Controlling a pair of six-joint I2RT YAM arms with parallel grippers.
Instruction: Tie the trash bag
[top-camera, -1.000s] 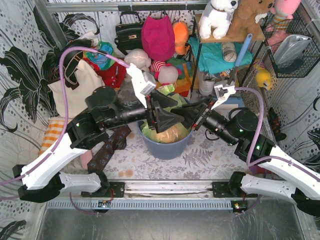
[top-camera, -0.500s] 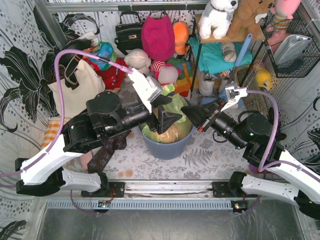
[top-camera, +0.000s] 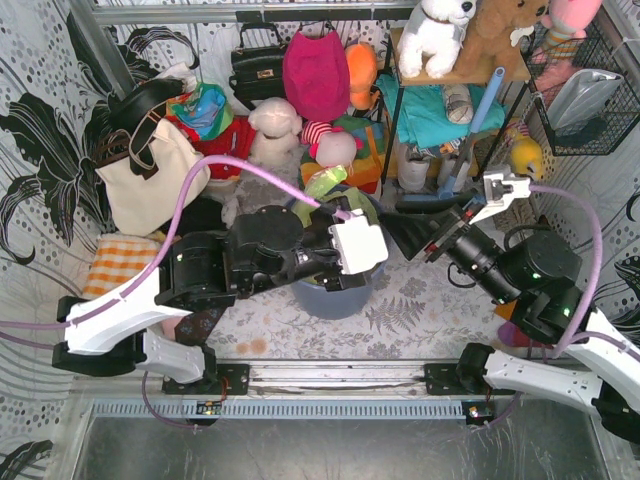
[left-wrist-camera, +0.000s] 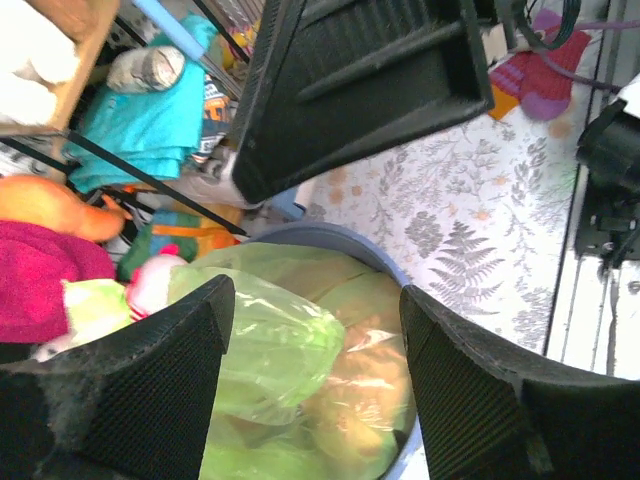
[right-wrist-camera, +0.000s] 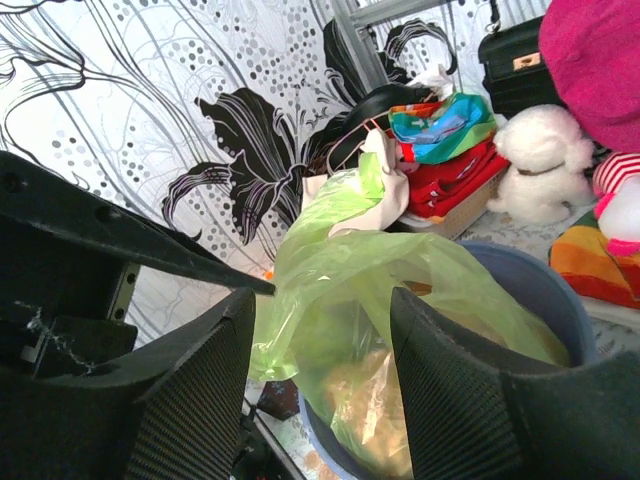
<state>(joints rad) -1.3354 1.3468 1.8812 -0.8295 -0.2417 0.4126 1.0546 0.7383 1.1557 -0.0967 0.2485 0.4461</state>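
Both jaws stand spread and empty: left gripper (left-wrist-camera: 312, 300) above the bin (left-wrist-camera: 330, 232), right gripper (right-wrist-camera: 320, 300) beside it. Trash bag (left-wrist-camera: 270, 340) sits inside the bin, untied; next, I think, each must pinch a loose corner.

- You've got white outer links on the left arm (top-camera: 110, 315) and the right arm (top-camera: 560, 378), with black joint housings.
- A purple cable (top-camera: 200, 195) loops to each wrist's white camera block (top-camera: 358, 247).
- Left pincer (left-wrist-camera: 315, 295) and right pincer (right-wrist-camera: 320, 295): black fingers with fine-ribbed pads.
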